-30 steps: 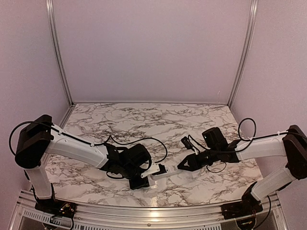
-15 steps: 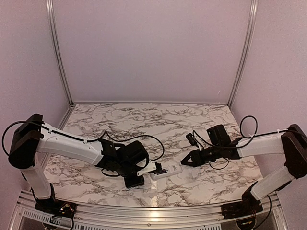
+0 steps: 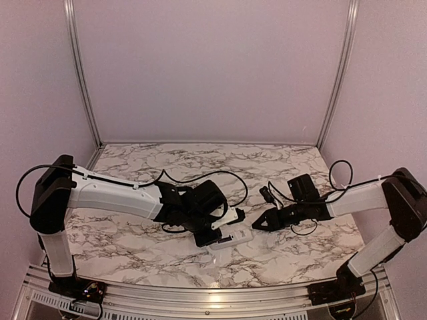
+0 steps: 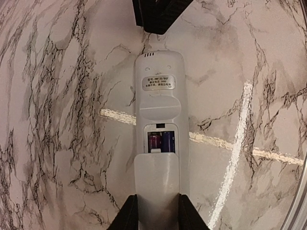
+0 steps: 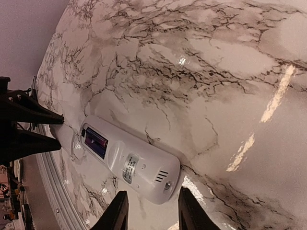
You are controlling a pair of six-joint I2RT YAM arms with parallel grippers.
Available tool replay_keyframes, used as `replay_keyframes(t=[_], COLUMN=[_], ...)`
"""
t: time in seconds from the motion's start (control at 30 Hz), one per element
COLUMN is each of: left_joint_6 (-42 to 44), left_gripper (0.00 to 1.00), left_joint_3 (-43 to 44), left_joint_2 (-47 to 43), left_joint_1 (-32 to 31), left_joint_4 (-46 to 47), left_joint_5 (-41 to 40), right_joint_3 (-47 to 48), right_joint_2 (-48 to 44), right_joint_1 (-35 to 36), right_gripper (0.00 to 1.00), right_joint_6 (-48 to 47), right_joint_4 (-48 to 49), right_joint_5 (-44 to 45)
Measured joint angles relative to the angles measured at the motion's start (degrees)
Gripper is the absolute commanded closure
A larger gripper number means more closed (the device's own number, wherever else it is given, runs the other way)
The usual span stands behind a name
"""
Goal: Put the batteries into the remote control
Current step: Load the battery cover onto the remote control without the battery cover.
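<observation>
The white remote control (image 4: pixel 159 100) lies back side up on the marble table (image 3: pixel 200 167), between the two arms (image 3: pixel 233 239). Its battery bay is partly uncovered, and the batteries (image 4: pixel 160 142) sit inside, side by side. My left gripper (image 4: pixel 157 197) is shut on the white battery cover (image 4: pixel 157 187), which overlaps the remote's near end. My right gripper (image 5: pixel 153 191) stands open at the other end of the remote (image 5: pixel 139 165), its fingers on either side and clear of it. The right wrist view also shows the batteries (image 5: pixel 95 140) in the open bay.
A metal rail (image 3: pixel 200 293) runs along the table's near edge, a short way in front of the remote. Black cables (image 3: pixel 200 195) loop over the table by both wrists. Pale walls and aluminium posts (image 3: pixel 80 73) close off the back and sides.
The left arm has swung right and farther in, and its gripper now sits at the remote's left end. The right gripper has drawn back slightly from the remote and widened a little.
</observation>
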Motion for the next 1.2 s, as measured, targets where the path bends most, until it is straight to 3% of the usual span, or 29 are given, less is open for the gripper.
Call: replay_keyframes(t=[0.3, 1.2], left_joint_6=[0.2, -0.2], left_gripper=[0.76, 0.72], left_joint_3=[4.2, 6.0], left_joint_2=[5.3, 7.8], left_joint_1=[0.5, 0.7], left_joint_4=[-0.1, -0.9], left_joint_5=[0.4, 2.6], right_joint_3=[0.2, 0.2], right_joint_2=[1.2, 1.9], right_joint_1=[0.0, 0.0], right_gripper=[0.65, 0.64], right_joint_6=[0.0, 0.0], right_joint_4=[0.9, 1.8], right_joint_5=[-0.7, -1.6])
